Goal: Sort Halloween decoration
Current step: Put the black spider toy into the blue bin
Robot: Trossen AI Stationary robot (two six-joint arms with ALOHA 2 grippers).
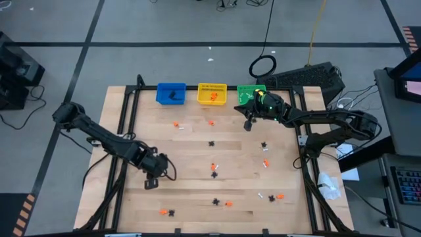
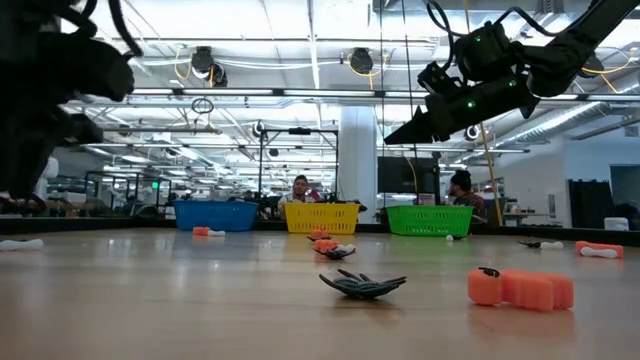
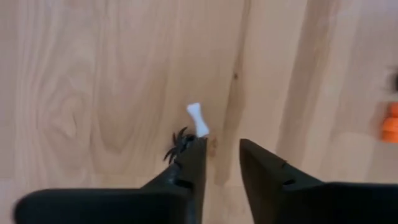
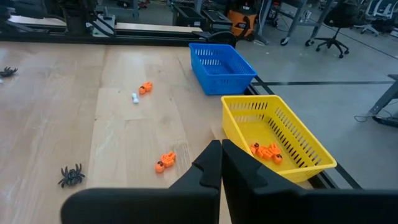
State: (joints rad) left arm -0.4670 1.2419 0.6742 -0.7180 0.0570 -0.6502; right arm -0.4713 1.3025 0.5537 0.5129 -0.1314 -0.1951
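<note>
Tiny Halloween trinkets lie scattered flat on the wooden table: black spiders, orange pieces and white bones. My left gripper is low over the table's near-left part and open. A white bone and a black spider show just beside one fingertip, outside the gap. My right gripper hangs raised in front of the green bin, shut, with nothing visible between its fingers. My left gripper points down at the table, and one fingertip is still above the table, overlapping in view the black spider and the white bone's lower end. It touches neither one.
Three bins stand in a row at the far edge: blue with black pieces, yellow with orange pieces, then green. More trinkets lie near the table's middle and near edge. People sit in the room beyond.
</note>
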